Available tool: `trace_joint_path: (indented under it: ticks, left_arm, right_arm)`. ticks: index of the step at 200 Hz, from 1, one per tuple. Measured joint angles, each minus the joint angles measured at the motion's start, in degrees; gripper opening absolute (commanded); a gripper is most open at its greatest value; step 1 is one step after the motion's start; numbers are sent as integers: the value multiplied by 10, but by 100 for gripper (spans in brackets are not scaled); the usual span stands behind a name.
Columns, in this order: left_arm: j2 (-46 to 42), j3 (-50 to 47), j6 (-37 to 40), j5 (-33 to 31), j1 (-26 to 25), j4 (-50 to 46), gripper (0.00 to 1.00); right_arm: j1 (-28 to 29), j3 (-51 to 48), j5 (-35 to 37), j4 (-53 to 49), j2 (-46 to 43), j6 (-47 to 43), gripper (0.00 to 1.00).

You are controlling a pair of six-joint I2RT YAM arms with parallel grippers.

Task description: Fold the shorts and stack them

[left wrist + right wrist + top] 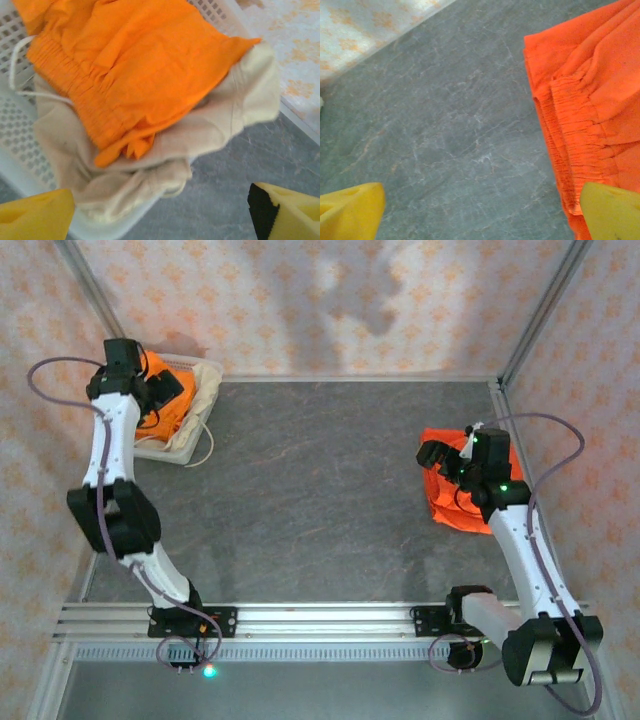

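Left gripper (160, 212) spread wide and empty over the basket (20, 150) rim, where orange shorts (145, 70) lie on top of beige shorts (200, 135). Right gripper (480, 210) wide too, above the table (445, 125), with a second orange pair (600, 90) folded just beside one finger.
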Motion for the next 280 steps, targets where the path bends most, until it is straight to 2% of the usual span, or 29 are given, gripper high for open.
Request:
trace_joint_path:
  ticks: [31, 79, 108, 137, 142, 190, 238, 258, 280]
  left_arm:
    - [148, 138, 0, 19, -1, -32, 78]
    - [311, 287, 8, 26, 0, -90, 55]
    - [372, 358, 13, 26, 0, -119, 26]
    - [381, 369, 10, 25, 0, -127, 3]
    - [380, 370, 13, 24, 0, -127, 0]
    - [327, 370, 15, 2, 1, -129, 0]
    - [135, 370, 15, 12, 2, -105, 0]
    - [48, 379, 17, 12, -25, -92, 0]
    - [-33, 388, 24, 14, -103, -79, 0]
  right_arm:
    - [0, 0, -4, 7, -1, 5, 99]
    - [0, 0, -7, 7, -1, 5, 99]
    - [0, 0, -8, 6, -1, 5, 99]
    - [0, -2, -8, 6, -1, 5, 99]
    - [0, -3, -8, 6, -1, 5, 99]
    - [0, -15, -14, 2, -1, 7, 99]
    - [0, -18, -17, 0, -13, 10, 99]
    - [0, -18, -16, 0, -18, 10, 99]
    - [0, -18, -16, -2, -24, 10, 99]
